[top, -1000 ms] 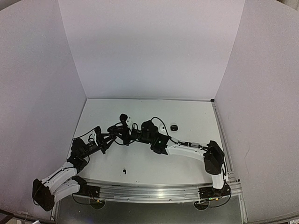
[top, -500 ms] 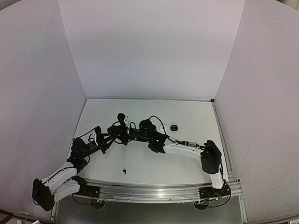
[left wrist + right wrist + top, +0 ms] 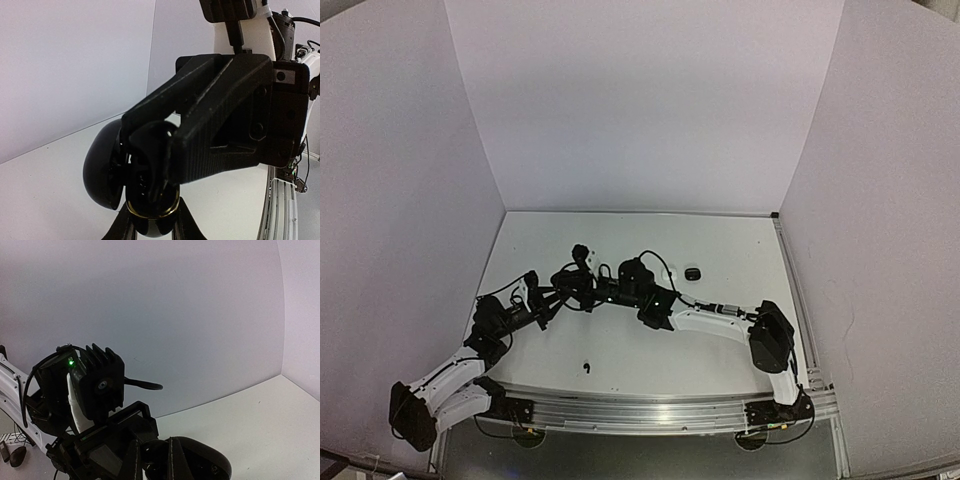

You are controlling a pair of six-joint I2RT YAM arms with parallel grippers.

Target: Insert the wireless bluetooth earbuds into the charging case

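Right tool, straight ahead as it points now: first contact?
Most likely the open black charging case held in the left tool; the right tool has its tips at it. The left wrist housing lies beyond. Depth unclear.

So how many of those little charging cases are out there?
2. One open black case sits in the left gripper, mid-table. The other black case lies alone on the table, to its right in the top view. More may be hidden.
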